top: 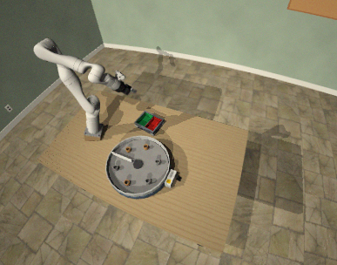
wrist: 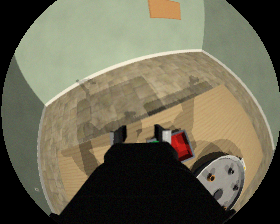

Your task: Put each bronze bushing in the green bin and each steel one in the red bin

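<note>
A round grey turntable [top: 138, 165] sits on the wooden mat. It carries several bushings: bronze ones [top: 127, 149] at the back and front left [top: 127, 182], steel ones [top: 158, 161] at the right and left. The bin pair stands behind it, green half [top: 144, 119] on the left and red half [top: 155, 123] on the right. My gripper [top: 131, 91] is open and empty, held high behind and left of the bins. In the wrist view its fingers stand wide apart, with the red bin [wrist: 180, 145] and the turntable [wrist: 221, 178] below to the right.
A small white box with an orange face [top: 171, 179] sits against the turntable's right rim. A white bar [top: 120, 157] lies across the turntable's left part. My arm's base [top: 93, 132] stands at the mat's left back.
</note>
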